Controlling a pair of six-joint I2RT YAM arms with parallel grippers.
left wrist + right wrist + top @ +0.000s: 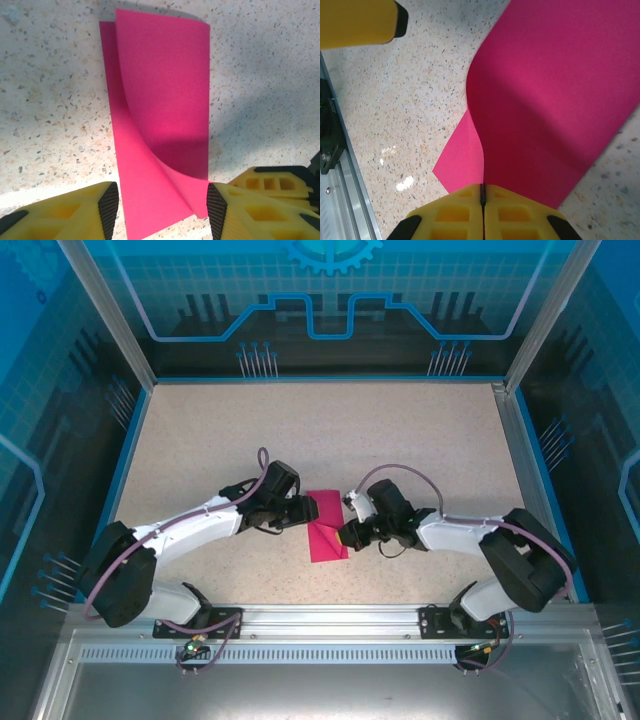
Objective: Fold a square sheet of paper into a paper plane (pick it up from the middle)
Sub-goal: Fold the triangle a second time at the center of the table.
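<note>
Pink paper (326,528), thin and folded over on itself, lies on the speckled table (200,430) a little toward 6 o'clock from its centre, between the two arms. The upper layer bows off the lower one rather than lying flat; the lower layer shows as a strip at 9 o'clock in the left wrist view. Left gripper (162,209), at the paper's 9 o'clock in the top view, stands open, its black pads (109,206) to either side of the near end of the paper and holding nothing. Right gripper (483,192), at the paper's 3 o'clock in the top view, is closed on the paper, the lifted layer running straight into the seam between its fingers. Handling, as judged: the sheet is very light and limp, will sag or curl away from any single hold, probably slides easily on the smooth table, and keeps every crease it is given. A flat layer offers nothing to pinch, so the raised free edge, near a corner, looks the best place to take hold
</note>
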